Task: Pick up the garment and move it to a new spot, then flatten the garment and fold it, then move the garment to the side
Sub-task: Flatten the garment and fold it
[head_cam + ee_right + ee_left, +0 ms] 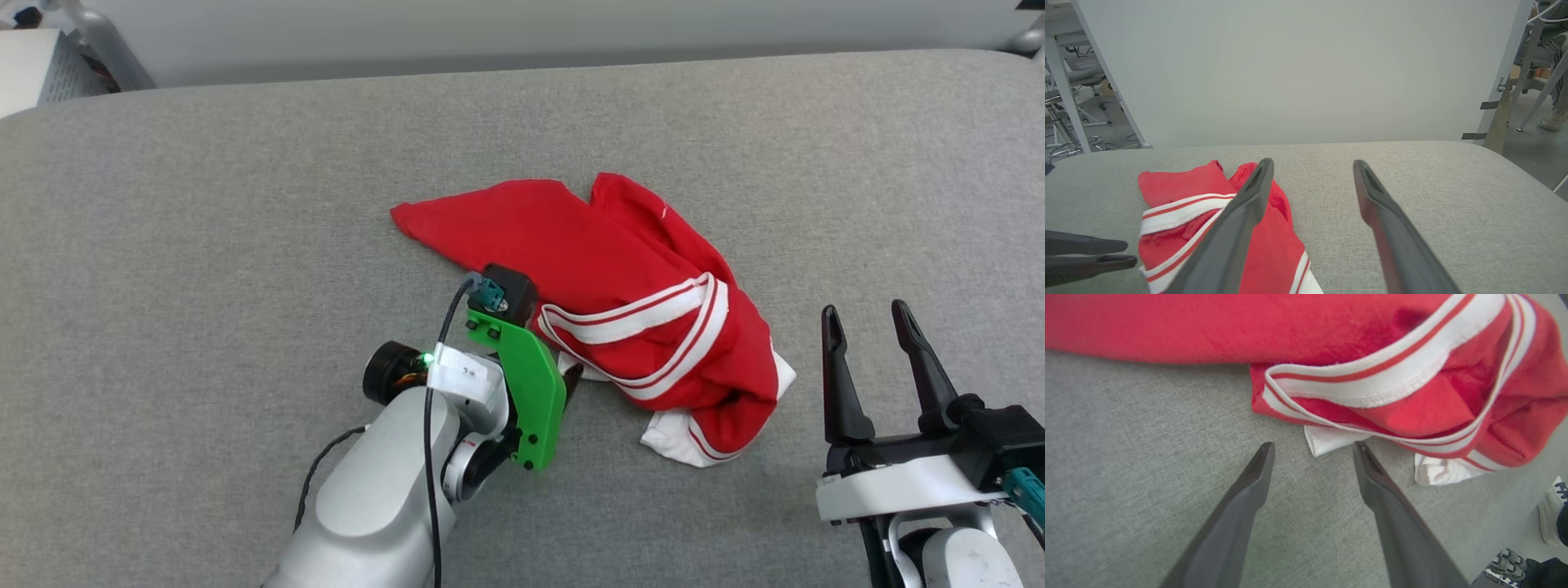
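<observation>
The garment point(604, 269) lies crumpled in the middle of the grey padded table point(204, 245), red with white-and-red striped trim and white bits poking out at its near edge. My left gripper point(571, 377) sits low at that near-left edge, mostly hidden behind its green bracket. In the left wrist view its jaws point(1313, 447) stand open, with a white corner of the garment point(1327, 441) just past the tips. My right gripper point(865, 314) hovers open to the right of the garment, holding nothing. The right wrist view has the garment point(1180, 183) left of its open fingers point(1312, 164).
A pale wall panel point(1290, 69) stands behind the table's far edge. Chair and table legs point(1069, 110) are on the floor at the left. Shoes point(1553, 510) show on the floor beyond the table's edge. Bare grey surface spreads left and right of the garment.
</observation>
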Controlling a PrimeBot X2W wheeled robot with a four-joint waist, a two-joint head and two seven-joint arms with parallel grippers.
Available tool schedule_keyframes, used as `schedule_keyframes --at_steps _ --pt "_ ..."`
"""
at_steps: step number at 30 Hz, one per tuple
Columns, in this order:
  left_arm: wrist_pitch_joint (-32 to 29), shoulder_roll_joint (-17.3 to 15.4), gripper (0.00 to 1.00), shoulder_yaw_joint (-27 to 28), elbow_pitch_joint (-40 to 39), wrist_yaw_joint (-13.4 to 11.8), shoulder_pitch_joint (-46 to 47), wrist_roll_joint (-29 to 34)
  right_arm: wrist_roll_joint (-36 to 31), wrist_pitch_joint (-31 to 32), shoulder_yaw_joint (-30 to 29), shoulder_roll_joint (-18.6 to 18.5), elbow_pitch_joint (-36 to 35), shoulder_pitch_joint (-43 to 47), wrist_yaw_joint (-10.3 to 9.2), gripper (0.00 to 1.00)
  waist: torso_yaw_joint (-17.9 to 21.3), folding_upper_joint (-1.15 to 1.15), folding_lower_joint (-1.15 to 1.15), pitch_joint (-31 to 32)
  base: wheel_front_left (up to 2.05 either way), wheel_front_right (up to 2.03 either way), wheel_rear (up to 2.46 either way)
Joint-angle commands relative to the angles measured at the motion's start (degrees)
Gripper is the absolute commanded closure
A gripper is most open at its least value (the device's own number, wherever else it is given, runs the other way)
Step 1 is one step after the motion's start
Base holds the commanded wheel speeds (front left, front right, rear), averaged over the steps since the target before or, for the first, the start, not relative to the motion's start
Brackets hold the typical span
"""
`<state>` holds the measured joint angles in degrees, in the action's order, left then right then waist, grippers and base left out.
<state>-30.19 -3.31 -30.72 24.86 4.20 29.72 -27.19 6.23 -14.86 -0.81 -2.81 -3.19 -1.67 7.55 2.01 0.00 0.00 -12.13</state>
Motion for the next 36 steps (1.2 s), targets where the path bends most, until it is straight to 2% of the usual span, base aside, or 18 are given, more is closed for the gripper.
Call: schedule_keyframes --at_steps 1,6,13,14,15,20,24,30,36 --pt "0.79 0.28 0.00 0.20 0.91 -0.55 1.67 0.24 0.11 -0.14 0.23 -0.07 -0.15 -1.01 -0.06 0.00 1.56 0.00 0.00 -1.74 0.00 0.00 0.00" --pt "2.05 0.38 0.00 -0.75 4.59 -0.78 4.03 -1.03 0.43 -0.14 0.61 -0.07 -0.16 -1.75 -0.06 0.00 2.31 0.00 0.00 -3.35 0.00 0.00 0.00" --pt "0.98 0.42 0.00 -5.97 9.31 -0.08 5.91 0.29 0.84 -0.14 0.87 -0.07 -0.05 -2.72 -0.06 0.00 2.57 0.00 0.00 -4.61 0.00 0.00 0.00" --pt "0.83 0.42 0.40 -6.64 9.86 0.12 5.99 0.50 0.88 -0.14 0.84 -0.07 0.00 -2.80 -0.06 0.00 2.50 0.00 0.00 -4.67 0.00 0.00 0.00" --pt "0.84 0.42 1.00 -7.29 10.46 0.39 6.02 0.60 0.90 -0.14 0.85 -0.07 0.09 -2.90 -0.06 0.00 2.40 0.00 0.00 -4.67 0.00 0.00 0.00" --pt "2.91 0.42 1.00 -7.99 12.36 0.88 5.66 -0.28 0.73 -0.14 0.59 -0.07 0.44 -2.93 -0.06 0.00 1.41 0.00 0.00 -3.51 0.00 0.00 0.00" --pt "7.13 -0.21 1.00 -6.58 13.11 -0.22 5.66 -0.47 0.32 -0.14 0.17 -0.07 0.70 -2.52 -0.06 0.00 0.22 0.00 0.00 -1.33 0.00 0.00 0.00" --pt "14.78 -3.56 1.00 -3.77 11.46 -1.98 5.22 -0.13 0.08 -0.14 -0.77 -0.07 1.16 -0.85 -0.06 0.00 -2.51 0.00 0.00 2.77 0.00 0.00 0.00" --pt "21.54 -8.44 1.00 -0.89 6.09 -3.66 2.83 0.27 0.35 -0.14 -1.12 -0.07 1.78 1.30 -0.06 0.00 -5.47 0.00 0.00 6.74 0.00 0.00 0.00"
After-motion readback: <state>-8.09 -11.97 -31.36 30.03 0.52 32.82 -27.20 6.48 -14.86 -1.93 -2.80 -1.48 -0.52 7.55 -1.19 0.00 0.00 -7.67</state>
